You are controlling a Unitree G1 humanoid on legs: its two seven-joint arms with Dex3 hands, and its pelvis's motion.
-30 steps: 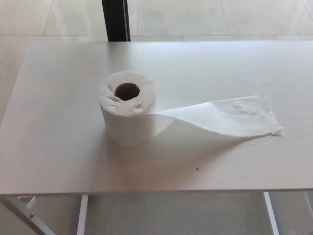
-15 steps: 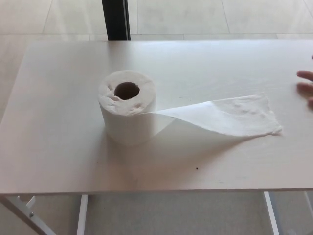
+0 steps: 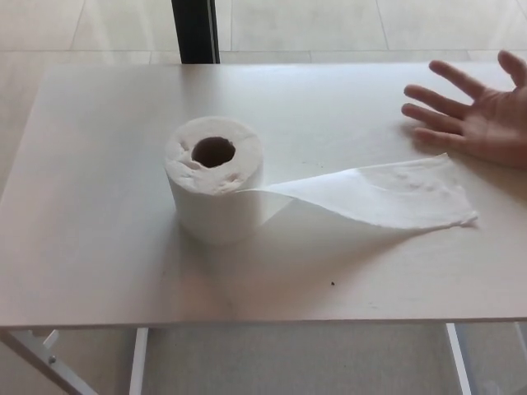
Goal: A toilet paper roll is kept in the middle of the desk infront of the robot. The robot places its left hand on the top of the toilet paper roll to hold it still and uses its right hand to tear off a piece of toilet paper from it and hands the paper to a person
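Note:
A white toilet paper roll (image 3: 214, 177) stands upright near the middle of the pale table (image 3: 99, 247), its cardboard hole facing up. A loose strip of paper (image 3: 387, 196) runs from the roll to the right and twists, partly raised off the tabletop, ending in a ragged edge. A person's open hand (image 3: 478, 111) rests palm up on the table at the far right, just beyond the strip's end. Neither of my hands shows in the head view.
A dark vertical post (image 3: 195, 31) stands behind the table's far edge. White table legs (image 3: 138, 360) show below the front edge. Tiled floor lies beyond.
The person's hand has come in from the right edge and now lies spread palm up on the table. The roll and strip have stayed put.

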